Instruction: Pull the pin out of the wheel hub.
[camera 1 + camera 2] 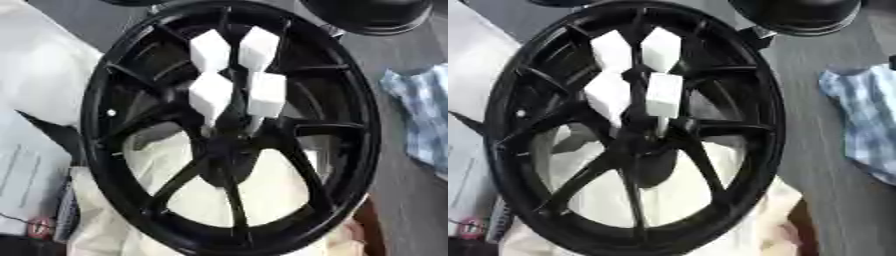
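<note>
A black spoked wheel (94, 131) fills both views, lying slightly tilted. Its hub (226, 150) sits a little below the middle. Several white block-headed pins stand clustered above the hub: two upper ones (210, 50) (259, 47) and two lower ones (210, 95) (267, 94). Thin pale stems (255, 125) run from the lower two blocks down into the hub area. Where the upper two are seated is hidden behind the lower blocks. Neither of my hands shows in either view.
A cream cloth (210, 200) lies under the wheel. A blue-and-white checked cloth (424, 115) lies to the right on the grey surface. Another black round object (367, 15) sits at the top right. White sheets (35, 75) cover the left side.
</note>
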